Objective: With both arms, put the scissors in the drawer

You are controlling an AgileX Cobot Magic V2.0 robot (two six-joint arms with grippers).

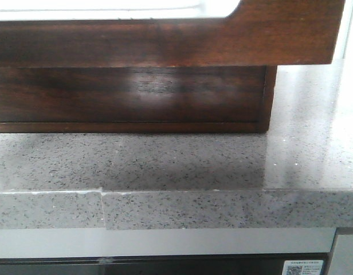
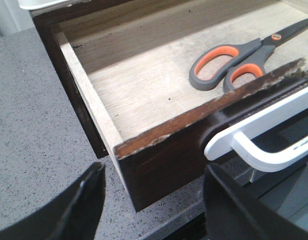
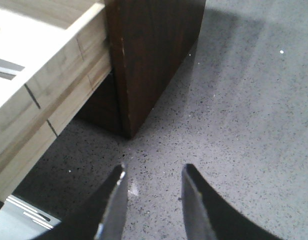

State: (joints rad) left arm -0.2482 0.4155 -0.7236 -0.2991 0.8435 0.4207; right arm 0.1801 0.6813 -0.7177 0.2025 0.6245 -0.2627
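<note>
The dark reddish-brown drawer [image 1: 165,43] is pulled out and fills the top of the front view, white showing in its top cut-out. In the left wrist view the drawer [image 2: 169,150] stands open. The scissors [image 2: 234,62], with grey and orange handles, lie flat on its pale floor near the front wall. A white handle [image 2: 264,135] sits on the drawer front. My left gripper [image 2: 154,172] is open and empty, its fingers either side of the drawer's front corner. My right gripper [image 3: 154,170] is open and empty over the counter beside the drawer's pale side [image 3: 49,85]. Neither gripper shows in the front view.
The dark wooden cabinet [image 1: 130,94] that holds the drawer stands on a grey speckled countertop [image 1: 182,160]. Its corner [image 3: 149,55] is just ahead of my right gripper. The counter's front edge [image 1: 222,209] runs below, with a small label [image 1: 302,268] under it.
</note>
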